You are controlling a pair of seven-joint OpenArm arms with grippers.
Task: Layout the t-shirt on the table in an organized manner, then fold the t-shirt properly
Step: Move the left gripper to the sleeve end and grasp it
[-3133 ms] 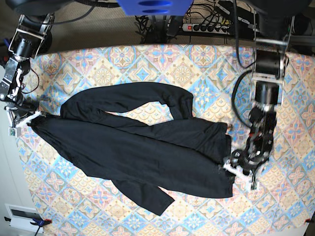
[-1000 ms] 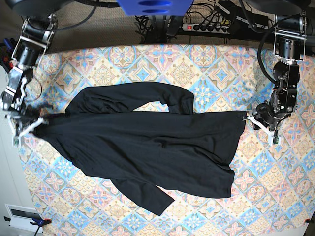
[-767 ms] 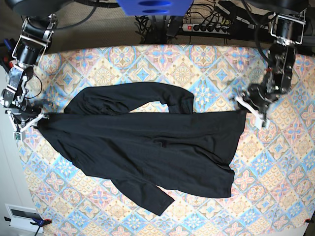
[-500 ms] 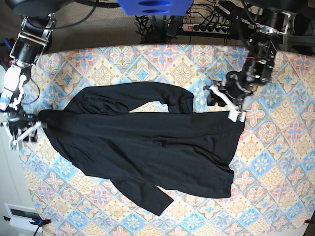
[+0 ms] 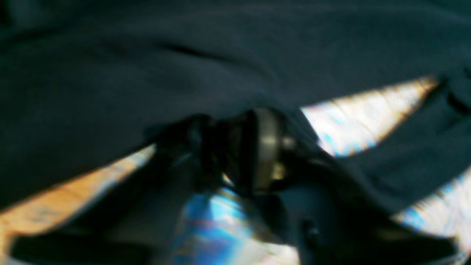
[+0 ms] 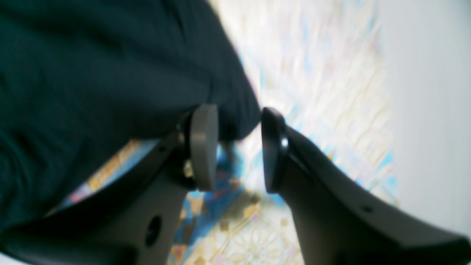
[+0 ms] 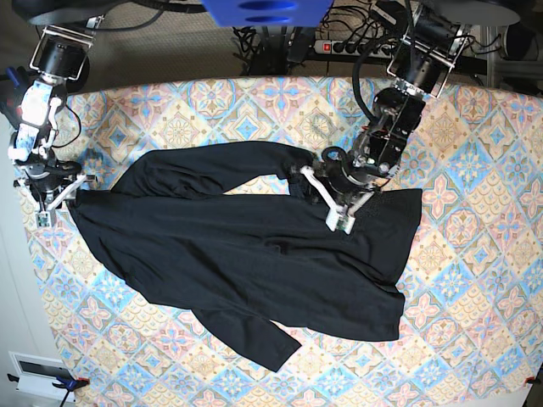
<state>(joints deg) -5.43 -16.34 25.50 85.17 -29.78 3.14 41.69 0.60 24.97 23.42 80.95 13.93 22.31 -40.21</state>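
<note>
The black t-shirt (image 7: 246, 254) lies spread across the table (image 7: 475, 280), with one long sleeve folded over its top edge and the other pointing to the front. My left gripper (image 7: 331, 203) is over the bend of the upper sleeve. In the blurred left wrist view the gripper (image 5: 232, 147) has its jaws apart, with black fabric (image 5: 184, 55) close around them. My right gripper (image 7: 61, 193) is at the shirt's left corner. In the right wrist view the gripper (image 6: 239, 151) is open, and the tip of the shirt's corner (image 6: 235, 121) lies between the pads.
The table's left edge is just beyond my right gripper, with a pale surface (image 6: 423, 110) past it. A power strip (image 7: 356, 47) and cables lie behind the table. A white box (image 7: 38, 373) sits off the front left corner.
My left gripper has left the shirt's right hem corner, which stays in place, and has swung left across the shirt to the folded upper sleeve. My right gripper has moved slightly up at the left corner.
</note>
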